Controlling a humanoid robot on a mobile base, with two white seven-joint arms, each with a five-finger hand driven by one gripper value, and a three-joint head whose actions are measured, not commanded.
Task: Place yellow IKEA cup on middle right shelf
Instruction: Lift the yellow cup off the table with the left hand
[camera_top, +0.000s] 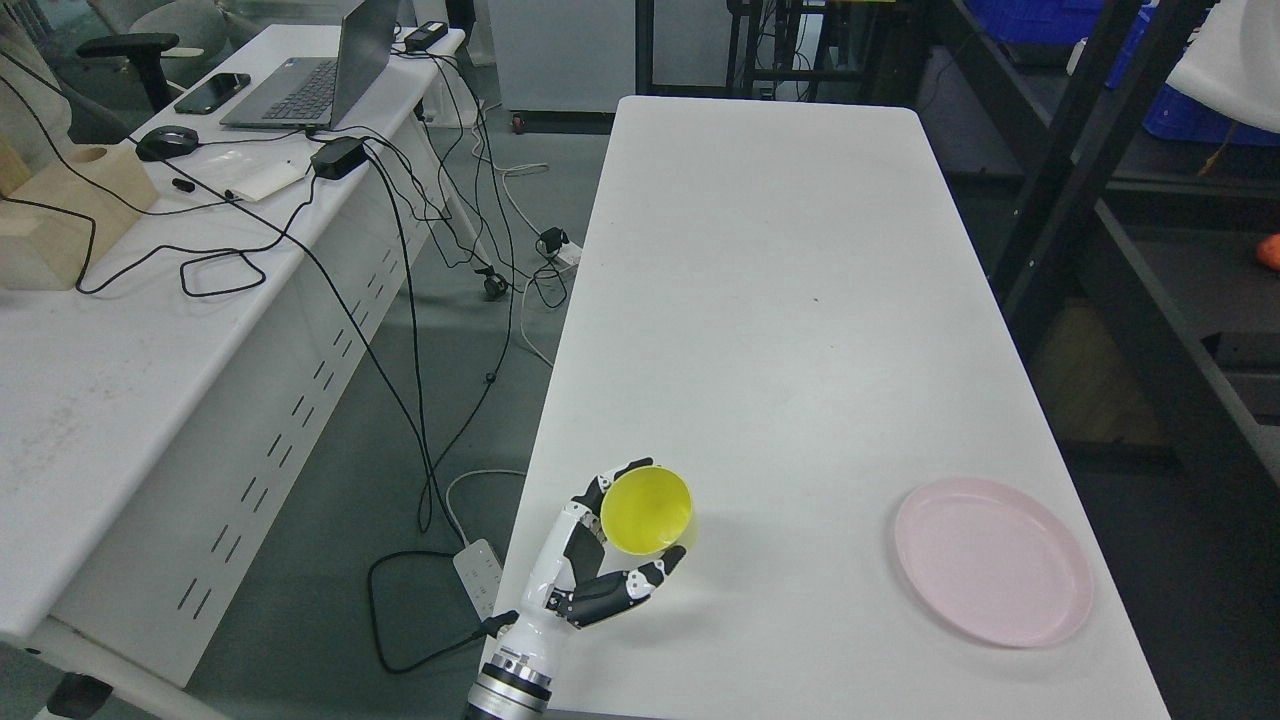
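The yellow cup (647, 510) is seen at the near left corner of the white counter (780, 300), held in the left hand (610, 550). The cup is tilted, its open mouth turned up toward the camera, so the yellow interior is visible. Whether its base touches the counter surface cannot be told.

The left hand is wrapped around the cup: the fingers (610, 482) are curled over the cup's far left side at the rim, and the thumb (625, 588) lies beneath and in front of the cup, its tip close to the cup's lower right wall. The hand is thus closed on the cup, not spread. The forearm and silver wrist collar are seen entering from the bottom edge, left of the middle.

A pink plate (992, 560) lies flat on the counter near the right front edge, well apart from the cup and hand.

To the right of the counter, the dark frame of a shelf rack (1100, 230) is seen. To the left, a second white desk (120, 350) carries a laptop (315, 75), a mouse (167, 142), a phone (212, 92), a wooden block (60, 215) and black cables. A white power strip (480, 575) lies on the floor just left of the forearm.
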